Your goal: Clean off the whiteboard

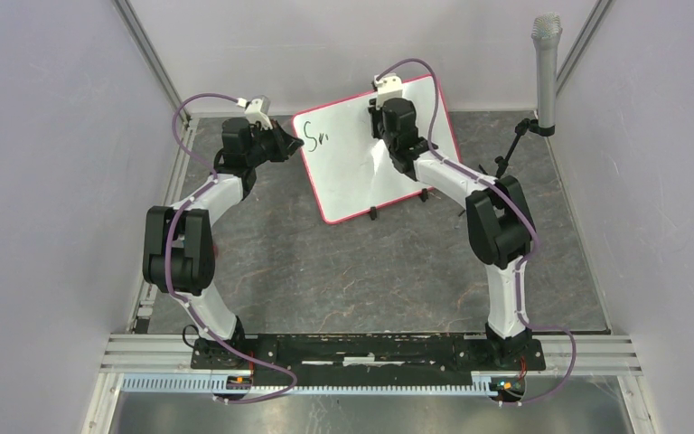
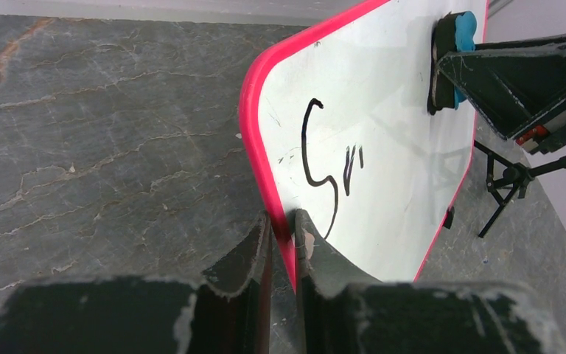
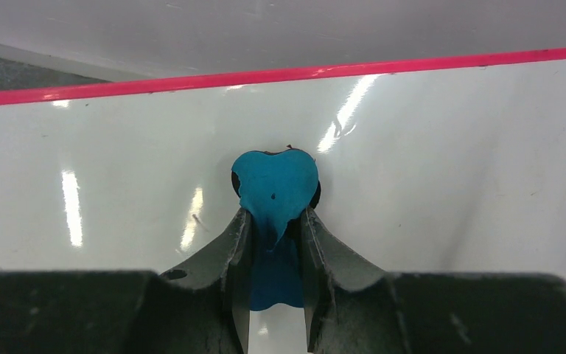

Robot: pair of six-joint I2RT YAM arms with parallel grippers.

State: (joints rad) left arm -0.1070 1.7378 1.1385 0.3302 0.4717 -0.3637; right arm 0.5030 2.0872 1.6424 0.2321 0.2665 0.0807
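The whiteboard point(image 1: 361, 172), glossy white with a pink-red frame, stands tilted at the back of the table. Black handwriting point(image 1: 318, 139) sits near its left edge and also shows in the left wrist view point(image 2: 328, 173). My left gripper point(image 2: 283, 228) is shut on the board's left frame edge point(image 2: 265, 169). My right gripper point(image 3: 274, 221) is shut on the blue-and-black eraser point(image 3: 275, 184), pressed against the board's upper right part point(image 3: 427, 162). The eraser also shows in the left wrist view point(image 2: 457, 44), to the right of the writing.
A grey microphone point(image 1: 546, 63) on a black stand point(image 1: 515, 145) rises at the back right, close to the board's right edge. Grey walls enclose the dark stone-pattern table point(image 1: 343, 271). The board's small black feet point(image 1: 372, 214) rest on the table.
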